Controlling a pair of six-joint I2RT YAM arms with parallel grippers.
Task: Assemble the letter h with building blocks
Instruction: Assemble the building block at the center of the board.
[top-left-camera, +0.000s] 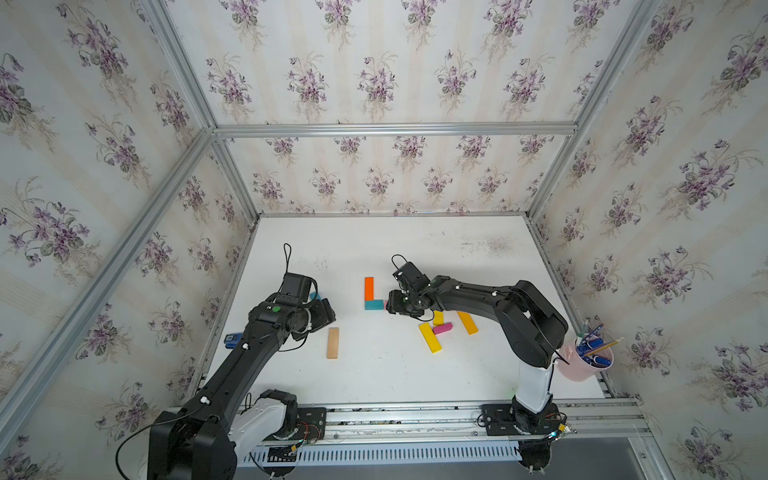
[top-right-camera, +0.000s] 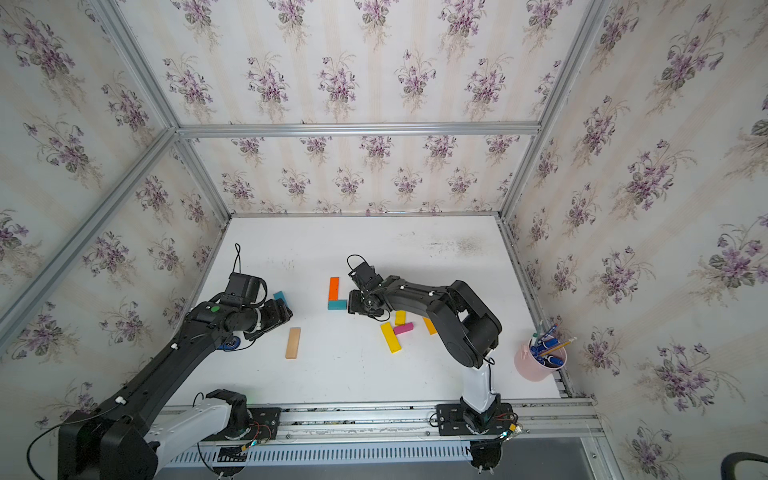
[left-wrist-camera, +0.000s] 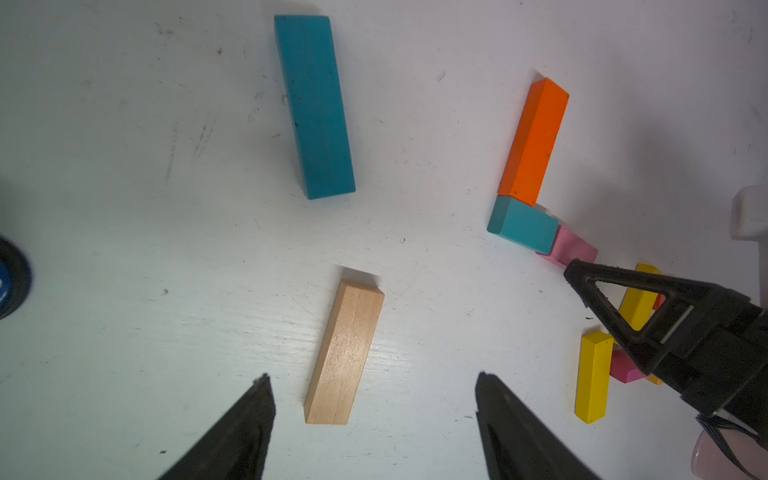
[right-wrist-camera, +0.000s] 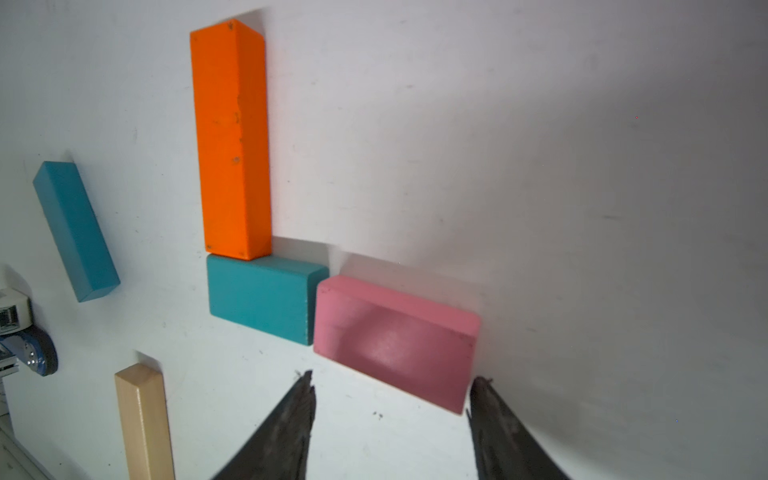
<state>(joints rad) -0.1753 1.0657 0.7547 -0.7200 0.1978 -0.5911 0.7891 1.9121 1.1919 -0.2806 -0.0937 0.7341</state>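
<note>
On the left, the left end effector (left-wrist-camera: 374, 375) hung wide and empty over the white bench (top-left-camera: 386, 374). Its jaws stood either side of the plain wood block (left-wrist-camera: 344, 353), and the long teal block (left-wrist-camera: 314, 108) lay just beyond.

In the middle, the orange block (right-wrist-camera: 230, 141) met the short teal block (right-wrist-camera: 259, 299) at a right angle, touching it. The pink block (right-wrist-camera: 395, 345) sat against that teal block's other end, touching or nearly so. The right end effector (right-wrist-camera: 395, 377) was spread about as wide as the pink block is long, its tips at the block's near edge, gripping nothing.

Further right lay a loose heap: the long yellow block (top-left-camera: 429, 337), short yellow block (top-left-camera: 438, 318), magenta block (top-left-camera: 442, 328), amber block (top-left-camera: 467, 323) and a sliver of red block (left-wrist-camera: 658, 302).

The blocks looked light, stiff and smooth-painted, so likely to skid when nudged. They seemed best pinched across the narrow sides at mid-length.

There were two teal, two yellow, and one each of wood, orange, pink, magenta, amber and red, ten in all.
</note>
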